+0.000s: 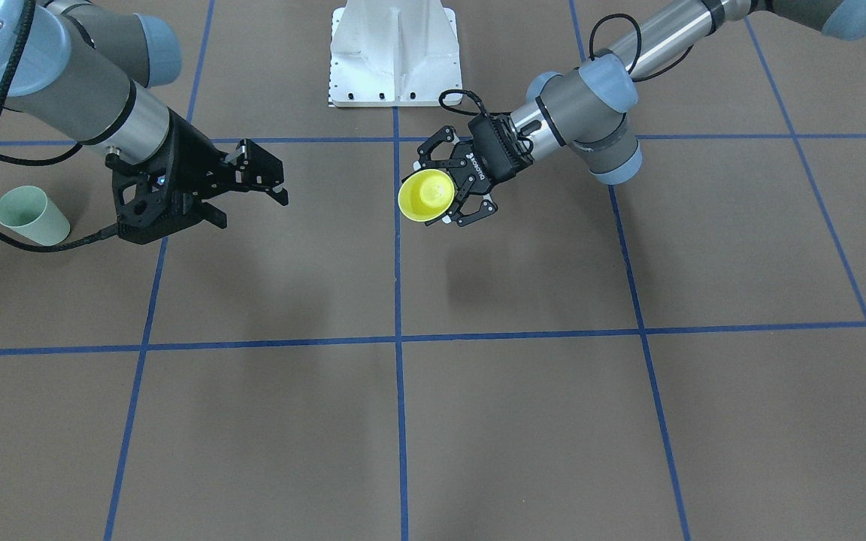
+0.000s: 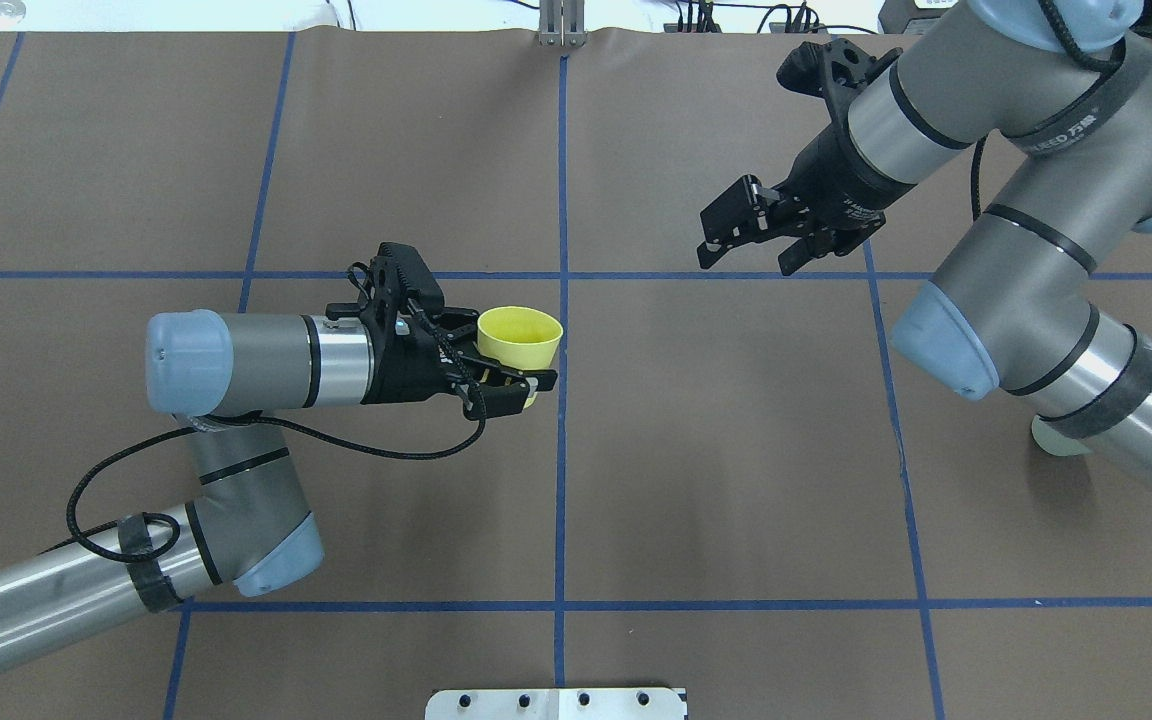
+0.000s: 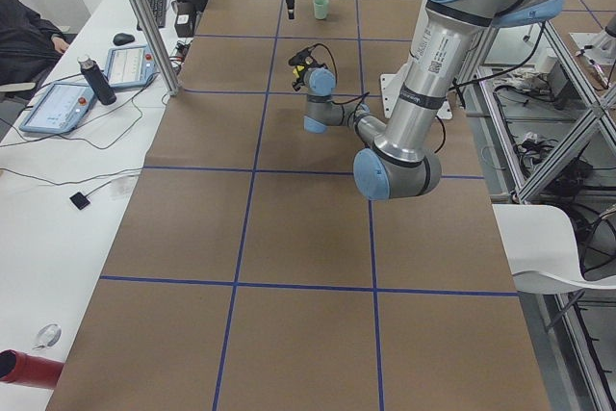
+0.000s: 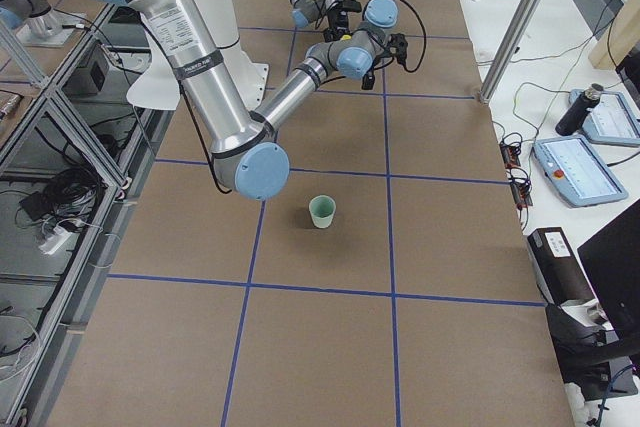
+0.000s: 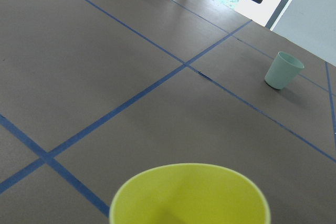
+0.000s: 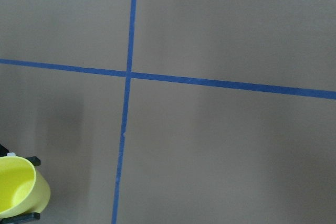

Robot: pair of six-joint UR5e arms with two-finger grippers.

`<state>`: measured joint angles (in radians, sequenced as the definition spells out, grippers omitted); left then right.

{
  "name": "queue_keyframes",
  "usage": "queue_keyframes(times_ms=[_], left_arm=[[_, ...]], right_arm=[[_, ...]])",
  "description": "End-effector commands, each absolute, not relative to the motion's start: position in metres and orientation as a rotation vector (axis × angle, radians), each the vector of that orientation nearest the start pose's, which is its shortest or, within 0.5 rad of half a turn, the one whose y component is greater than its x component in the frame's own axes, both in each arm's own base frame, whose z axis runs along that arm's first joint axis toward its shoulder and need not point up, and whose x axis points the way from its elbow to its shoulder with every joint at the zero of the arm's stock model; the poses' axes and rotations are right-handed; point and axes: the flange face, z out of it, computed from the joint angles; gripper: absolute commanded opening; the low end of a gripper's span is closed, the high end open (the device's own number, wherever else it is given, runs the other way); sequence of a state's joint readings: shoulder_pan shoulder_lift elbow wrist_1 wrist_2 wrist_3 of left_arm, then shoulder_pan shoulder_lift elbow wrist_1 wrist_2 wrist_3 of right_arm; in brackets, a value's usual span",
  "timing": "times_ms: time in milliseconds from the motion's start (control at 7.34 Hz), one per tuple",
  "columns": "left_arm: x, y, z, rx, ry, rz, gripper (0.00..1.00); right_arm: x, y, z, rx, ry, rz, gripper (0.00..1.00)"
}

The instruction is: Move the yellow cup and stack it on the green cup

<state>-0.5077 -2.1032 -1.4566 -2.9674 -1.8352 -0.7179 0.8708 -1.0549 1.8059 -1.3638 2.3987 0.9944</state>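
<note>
Bright yellow plastic tumbler [image 2: 521,340] is clamped at a tilt by L gripper [image 2: 526,362]; pale mint-green plastic tumbler [image 1: 31,216] is set well apart; R gripper [image 2: 748,255] is held spread.

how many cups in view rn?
2. The yellow cup is held aloft in the left hand, near the centre; the green cup stands upright at the robot's right. None appears hidden.

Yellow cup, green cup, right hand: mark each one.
yellow cup [image 2: 521,352], overhead view, outer wall below the rim.
green cup [image 1: 42,224], front-facing view, side wall.
right hand [image 2: 748,258], overhead view, midway between its fingertips.
</note>
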Motion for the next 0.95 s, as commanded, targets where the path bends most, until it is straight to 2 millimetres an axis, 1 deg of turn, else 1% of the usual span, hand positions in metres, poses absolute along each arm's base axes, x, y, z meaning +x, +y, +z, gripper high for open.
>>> queue_keyframes(times_ms=[0, 136, 272, 409, 545, 681, 817], left_arm=[[0.531, -0.390, 0.217, 0.962, 1.607, 0.474, 0.00], [0.534, -0.388, 0.214, 0.962, 1.611, 0.476, 0.00], [0.536, -0.387, 0.211, 0.959, 1.615, 0.477, 0.00], [0.540, -0.386, 0.202, 0.954, 1.616, 0.480, 0.00], [0.542, -0.386, 0.199, 0.953, 1.615, 0.480, 0.00], [0.542, -0.385, 0.200, 0.952, 1.615, 0.484, 0.00], [0.551, -0.375, 0.201, 0.943, 1.619, 0.502, 0.00]], right_arm=[[-0.365, -0.494, 0.204, 0.001, -1.192, -0.146, 0.98], [-0.372, -0.492, 0.202, -0.017, -1.193, -0.144, 0.98], [-0.385, -0.487, 0.194, -0.026, -1.198, -0.164, 0.98], [-0.397, -0.480, 0.190, -0.051, -1.200, -0.163, 0.98], [-0.405, -0.474, 0.189, -0.062, -1.200, -0.173, 0.98], [-0.411, -0.471, 0.191, -0.075, -1.198, -0.183, 0.98], [-0.412, -0.467, 0.190, -0.107, -1.211, -0.201, 0.98]])
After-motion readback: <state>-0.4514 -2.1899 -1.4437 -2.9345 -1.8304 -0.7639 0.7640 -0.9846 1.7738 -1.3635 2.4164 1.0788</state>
